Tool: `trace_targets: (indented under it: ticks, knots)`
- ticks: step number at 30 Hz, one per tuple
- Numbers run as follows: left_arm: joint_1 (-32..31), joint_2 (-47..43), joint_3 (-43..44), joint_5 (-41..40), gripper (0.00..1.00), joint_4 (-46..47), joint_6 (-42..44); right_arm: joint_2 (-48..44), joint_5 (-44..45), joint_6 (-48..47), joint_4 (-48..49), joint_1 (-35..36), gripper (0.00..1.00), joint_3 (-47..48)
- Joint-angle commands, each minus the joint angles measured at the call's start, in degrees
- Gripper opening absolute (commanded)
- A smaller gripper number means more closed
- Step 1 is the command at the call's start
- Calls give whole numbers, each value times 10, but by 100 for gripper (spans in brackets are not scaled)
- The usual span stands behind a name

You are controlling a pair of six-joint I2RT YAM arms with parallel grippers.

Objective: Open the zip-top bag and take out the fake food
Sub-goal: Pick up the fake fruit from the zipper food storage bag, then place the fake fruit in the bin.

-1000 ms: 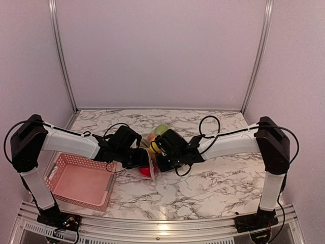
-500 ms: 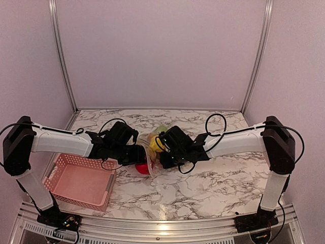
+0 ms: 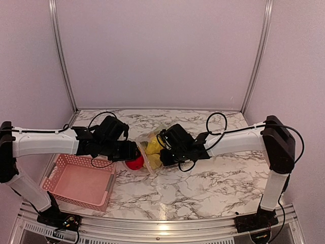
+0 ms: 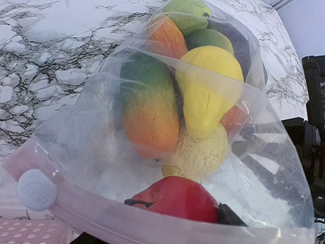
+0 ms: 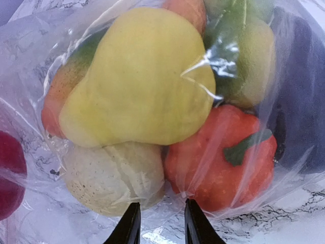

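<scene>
A: Pincers, what state?
B: L pincer [image 3: 132, 155] has a dark tip on each side of the apple [image 4: 177, 198], both touching it. Looks clamped on it, seen thru the film. R pincer [image 5: 160, 223]: tips part open, w/ a clear gap between.
A: Bag where?
B: Between the two pincers. Zip strip runs right in front of L, white slider [image 4: 35, 189] at one end.
A: Food?
B: Food [image 4: 147, 112] is inside the bag, packed just ahead of R's tips. Pear [image 5: 137, 76] is in the middle, w/ pale melon [image 5: 114, 175] and an orange piece [image 5: 218, 162] nearest the tips. Apple sits at L's end by the strip.
A: Further out?
B: Basket [image 3: 76, 200] behind L, under its arm, apart from bag. All on marble table [image 3: 213, 178].
</scene>
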Motion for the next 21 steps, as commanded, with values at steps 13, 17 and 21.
trace_targets:
  ticks: [13, 17, 21]
  knots:
    - [11, -149, -13, -124, 38, -156, -25, 0, 4, -9, 11, -6, 29, 2]
    - [15, -212, -46, -160, 38, -188, -63, -1, -3, -13, 18, -6, 29, 2]
    - [17, -283, -90, -203, 38, -231, -118, 0, -14, -21, 15, -6, 29, 15]
